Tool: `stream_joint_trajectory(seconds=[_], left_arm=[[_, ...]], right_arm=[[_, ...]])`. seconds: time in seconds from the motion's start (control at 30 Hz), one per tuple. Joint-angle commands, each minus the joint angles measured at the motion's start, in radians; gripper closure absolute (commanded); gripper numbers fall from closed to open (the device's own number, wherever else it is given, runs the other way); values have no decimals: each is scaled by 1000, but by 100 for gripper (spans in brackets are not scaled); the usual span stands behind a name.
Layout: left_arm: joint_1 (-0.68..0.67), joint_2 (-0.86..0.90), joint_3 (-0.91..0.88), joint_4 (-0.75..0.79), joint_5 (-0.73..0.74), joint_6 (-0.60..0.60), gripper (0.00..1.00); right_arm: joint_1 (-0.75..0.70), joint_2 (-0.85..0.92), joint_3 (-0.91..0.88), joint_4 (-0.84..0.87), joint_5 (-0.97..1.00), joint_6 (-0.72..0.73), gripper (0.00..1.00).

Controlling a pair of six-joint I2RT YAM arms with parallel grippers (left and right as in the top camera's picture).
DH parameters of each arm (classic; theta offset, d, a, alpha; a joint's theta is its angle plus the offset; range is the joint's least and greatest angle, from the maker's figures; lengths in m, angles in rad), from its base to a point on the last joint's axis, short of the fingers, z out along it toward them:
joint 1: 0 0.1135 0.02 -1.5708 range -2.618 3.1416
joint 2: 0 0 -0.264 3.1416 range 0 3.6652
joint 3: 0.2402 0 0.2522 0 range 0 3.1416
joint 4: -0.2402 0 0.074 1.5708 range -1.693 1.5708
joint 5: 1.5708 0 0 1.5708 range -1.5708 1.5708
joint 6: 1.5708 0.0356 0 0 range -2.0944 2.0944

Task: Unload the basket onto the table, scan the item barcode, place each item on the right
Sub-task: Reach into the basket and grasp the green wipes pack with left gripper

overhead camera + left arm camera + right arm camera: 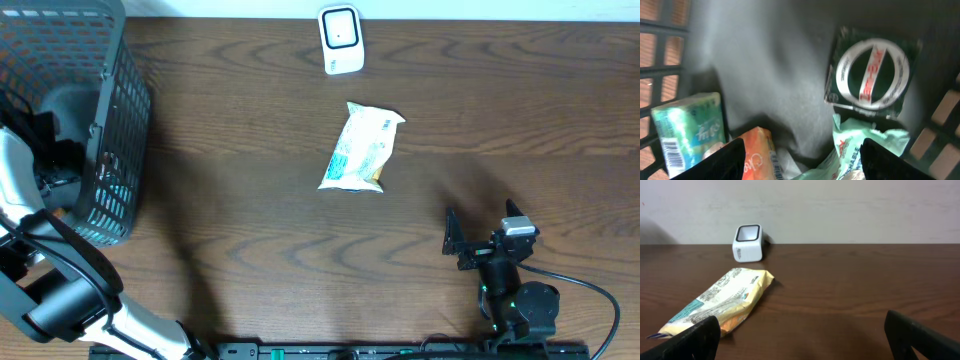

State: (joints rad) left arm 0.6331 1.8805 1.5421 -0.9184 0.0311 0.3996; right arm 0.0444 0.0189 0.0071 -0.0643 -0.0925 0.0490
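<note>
My left gripper (802,150) hangs wide inside the black mesh basket (115,130); my right gripper (801,322) gapes empty, facing the yellow-and-teal plastic snack packet (362,148).

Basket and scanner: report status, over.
Left fingers open, down in basket over packets, nothing gripped. Right fingers open, empty. Scanner unobstructed; one yellow packet lies on table before it.

no word can be read with certainty. a barcode (671,151) is printed on the green pack (690,120). red lettering on the dark packet (872,70) is blurred. white script on the orange packet (757,147) is cut off. print on the yellow bag (720,300) is too small.
</note>
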Motion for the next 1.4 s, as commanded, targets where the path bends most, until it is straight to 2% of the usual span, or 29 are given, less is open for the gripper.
stream_joint_trajectory(seconds=[0.0,0.07,0.3,0.37,0.4,0.6,0.8,0.87,0.9,0.97,1.03,1.23,1.33,1.37], left_arm=[[6,9,-65,-8,2,144,29],[6,9,-105,8,2,154,33],[8,10,-239,95,2,154,34],[13,10,-270,116,2,154,43],[19,11,-286,129,2,154,59],[51,11,-301,143,3,145,92],[60,9,-293,187,36,124,93],[60,5,-264,240,37,34,93],[60,-1,-229,280,37,-71,93],[60,-14,-171,320,37,-206,92],[60,-35,-116,360,37,-289,93],[60,-105,-74,438,124,-319,92],[60,-106,-77,373,126,-288,42],[60,-101,-80,343,126,-251,39]], right_arm=[[9,-3,-2,-4,4,14,1],[9,-3,-2,-4,4,13,1],[9,-3,-2,-4,4,14,1],[9,-3,-2,-4,4,13,1],[9,-3,-2,-4,4,13,1],[9,-3,-2,-4,4,13,1],[9,-3,-2,-4,4,14,1],[9,-3,-2,-4,4,13,1],[9,-3,-2,-4,4,14,1],[9,-3,-2,-4,4,13,1],[9,-3,-2,-4,4,13,1],[9,-3,-2,-4,4,13,1],[9,-3,-2,-4,4,13,1],[9,-3,-2,-4,4,13,1]])
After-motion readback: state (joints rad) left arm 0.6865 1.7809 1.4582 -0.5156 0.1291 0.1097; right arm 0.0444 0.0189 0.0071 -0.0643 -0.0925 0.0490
